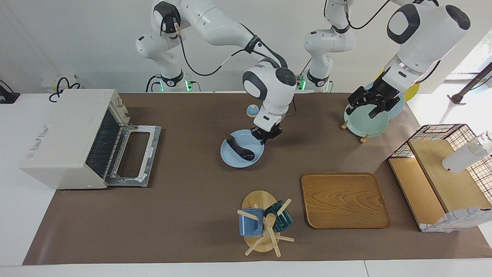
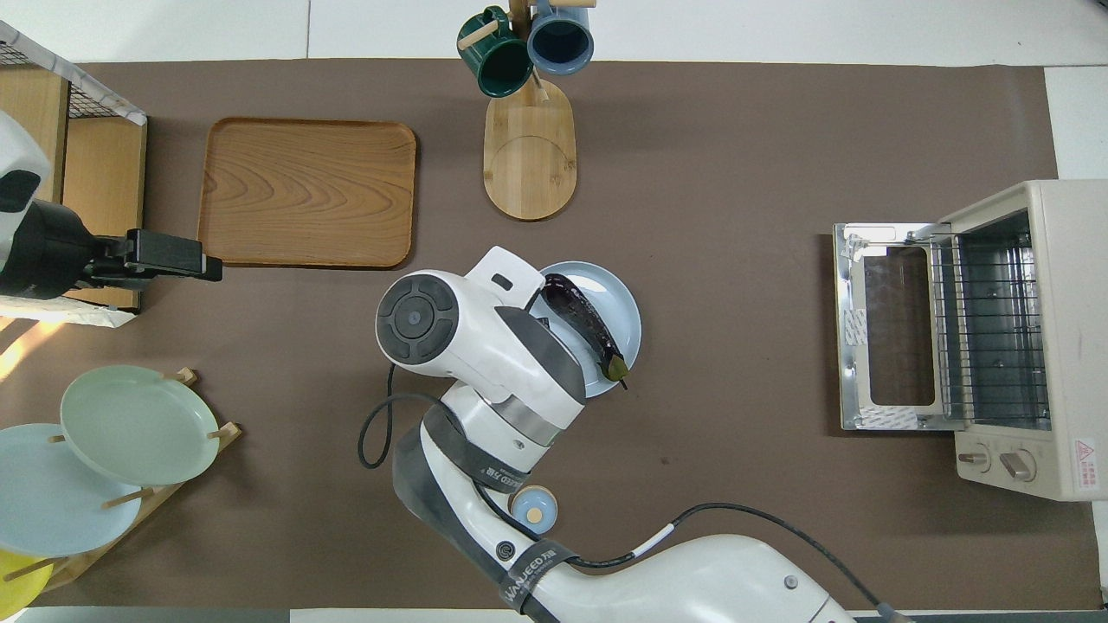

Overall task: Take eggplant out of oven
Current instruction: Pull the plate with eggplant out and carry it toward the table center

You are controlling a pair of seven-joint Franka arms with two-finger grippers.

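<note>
The dark purple eggplant (image 1: 240, 148) lies on a light blue plate (image 1: 230, 160) in the middle of the table; it also shows in the overhead view (image 2: 589, 324). My right gripper (image 1: 266, 135) is closed at the plate's edge nearest the robots, beside the eggplant and not holding it. The off-white oven (image 1: 63, 134) stands at the right arm's end of the table, its door (image 1: 134, 157) folded down, its wire rack (image 2: 987, 329) bare. My left gripper (image 1: 374, 105) waits open and empty over the table, short of the plate rack.
A plate rack (image 1: 365, 121) with green and blue plates stands near the left arm's base. A wooden tray (image 1: 344, 200), a mug rack (image 1: 263, 223) with two mugs and a mesh basket (image 1: 442, 134) with wooden boards lie farther out. A small blue knob (image 1: 252, 110) sits near the robots.
</note>
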